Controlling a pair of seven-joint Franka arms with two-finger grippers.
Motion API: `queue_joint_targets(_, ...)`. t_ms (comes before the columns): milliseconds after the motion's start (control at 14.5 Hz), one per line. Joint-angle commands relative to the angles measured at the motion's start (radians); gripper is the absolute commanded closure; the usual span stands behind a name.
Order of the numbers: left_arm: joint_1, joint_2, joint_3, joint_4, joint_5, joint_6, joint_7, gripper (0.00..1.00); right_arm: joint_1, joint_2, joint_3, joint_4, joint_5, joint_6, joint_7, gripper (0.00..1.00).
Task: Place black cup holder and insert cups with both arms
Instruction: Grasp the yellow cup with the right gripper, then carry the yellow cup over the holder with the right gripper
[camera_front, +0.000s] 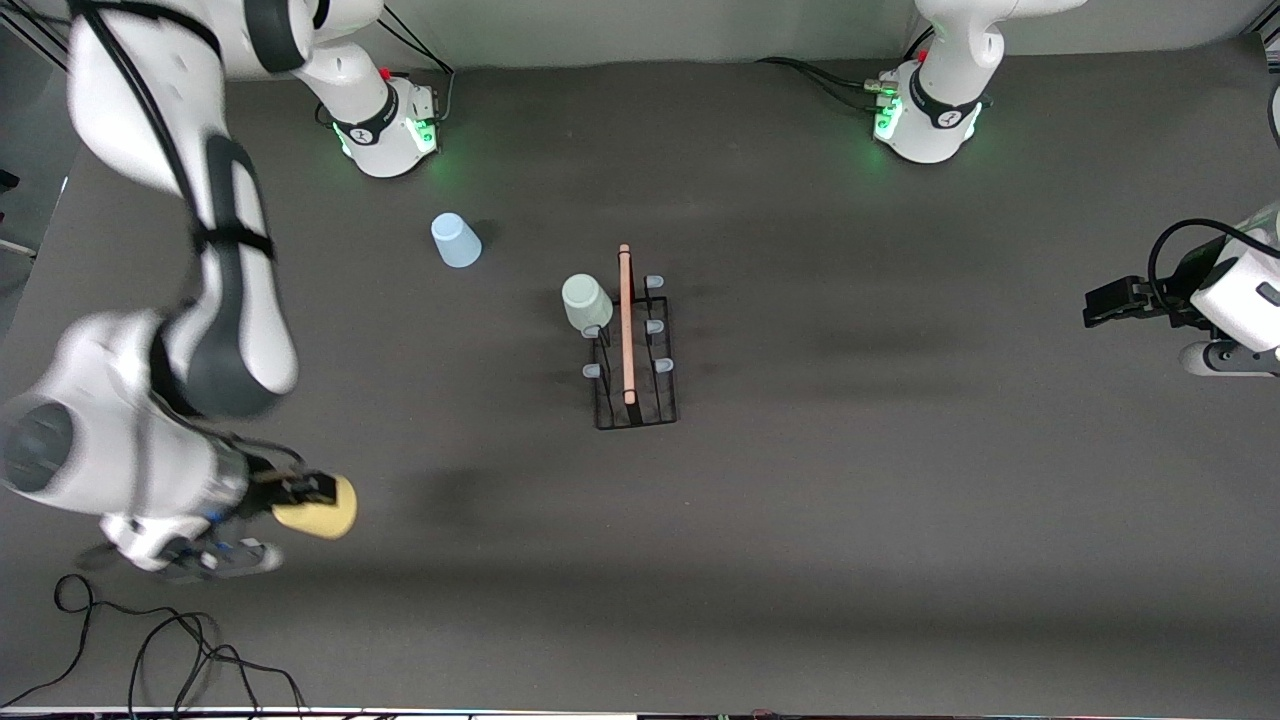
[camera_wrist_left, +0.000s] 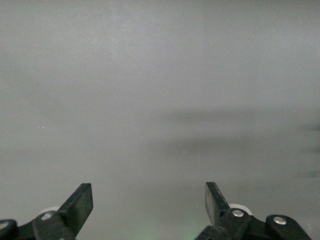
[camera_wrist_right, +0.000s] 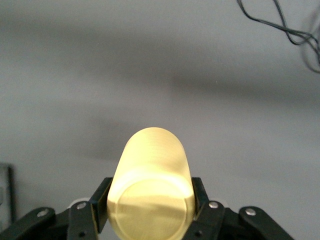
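While the right gripper (camera_front: 318, 497) is clamped on the yellow cup (camera_front: 322, 510), held upside down above the counter (camera_front: 800, 520) at the right arm's end, the left gripper (camera_wrist_left: 149, 200) waits with jaws wide over bare counter at the left arm's end. Mid-counter stands the black cup holder (camera_front: 634, 372), the mint green cup (camera_front: 586, 302) set on one of its pegs. Near the right arm's base sits the light blue cup (camera_front: 456, 241). No readable writing shows.
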Motion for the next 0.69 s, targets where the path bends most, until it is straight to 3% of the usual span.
queue_joint_targets(0, 0.002, -0.020, -0.001, -0.015, 0.006, 0.009, 0.005, 0.00, 0.045, -0.142, 0.000, -0.044, -0.078, -0.135, 0.085, 1.00)
queue_joint_targets(275, 0.002, -0.020, 0.001, -0.015, 0.006, 0.009, 0.005, 0.00, 0.153, -0.197, 0.005, -0.051, -0.071, -0.283, 0.503, 1.00)
queue_joint_targets(482, 0.002, -0.020, 0.001, -0.015, 0.006, 0.009, 0.005, 0.00, 0.300, -0.196, 0.006, -0.053, -0.057, -0.269, 0.854, 1.00)
queue_joint_targets(620, 0.002, -0.020, -0.001, -0.015, 0.006, 0.009, 0.005, 0.00, 0.377, -0.185, 0.005, -0.054, 0.007, -0.228, 1.080, 1.00)
